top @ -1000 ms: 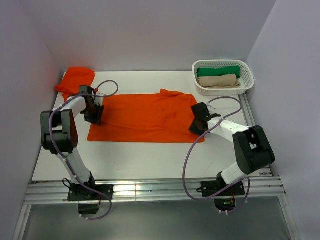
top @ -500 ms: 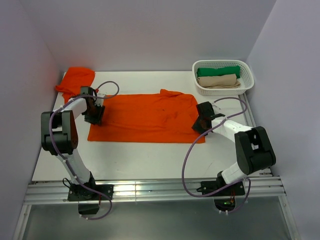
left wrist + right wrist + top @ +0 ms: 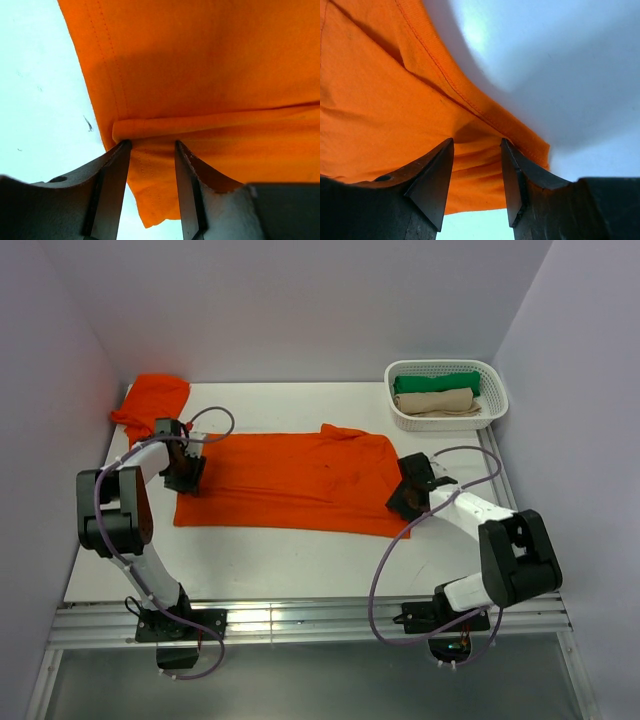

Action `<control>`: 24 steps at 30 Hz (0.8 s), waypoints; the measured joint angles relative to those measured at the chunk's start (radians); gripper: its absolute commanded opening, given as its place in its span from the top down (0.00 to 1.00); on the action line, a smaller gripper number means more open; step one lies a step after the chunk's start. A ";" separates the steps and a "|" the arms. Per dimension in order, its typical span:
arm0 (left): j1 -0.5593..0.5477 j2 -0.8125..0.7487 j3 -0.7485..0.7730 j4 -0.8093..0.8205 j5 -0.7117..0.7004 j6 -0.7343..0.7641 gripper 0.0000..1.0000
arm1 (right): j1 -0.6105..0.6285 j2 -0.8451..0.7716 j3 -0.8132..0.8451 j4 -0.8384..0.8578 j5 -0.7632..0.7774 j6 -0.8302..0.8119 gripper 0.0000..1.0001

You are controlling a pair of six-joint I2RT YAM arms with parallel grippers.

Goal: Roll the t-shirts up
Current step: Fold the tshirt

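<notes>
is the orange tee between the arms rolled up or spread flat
Spread flat: the t-shirt lies stretched across the table, no roll formed.

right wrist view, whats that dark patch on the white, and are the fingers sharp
Right wrist view: broad soft shadow on the table beside the orange t-shirt; the fingers are near and slightly soft. Left wrist view: cloth fold shaded. Top external view: even light, sharp.

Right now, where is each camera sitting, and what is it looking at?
Top external: above and behind the arms, looking down at the table, both arms, the spread orange t-shirt.
Left wrist: on the left arm, facing the shirt's folded edge; its left tool shows.
Right wrist: on the right arm, facing the shirt's hem; its right tool shows.
All three share that shirt.
</notes>
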 measured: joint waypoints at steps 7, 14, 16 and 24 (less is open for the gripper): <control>0.005 -0.043 -0.047 -0.031 -0.001 0.008 0.52 | 0.000 -0.124 -0.093 -0.042 -0.026 0.042 0.48; 0.009 -0.109 -0.119 -0.087 -0.015 0.026 0.50 | -0.003 -0.346 -0.178 -0.204 -0.028 0.066 0.44; 0.014 -0.128 -0.132 -0.116 -0.023 0.030 0.47 | -0.005 -0.407 -0.178 -0.265 -0.017 0.067 0.42; 0.020 -0.154 0.028 -0.287 0.013 0.032 0.30 | -0.007 -0.534 -0.038 -0.387 0.001 0.052 0.24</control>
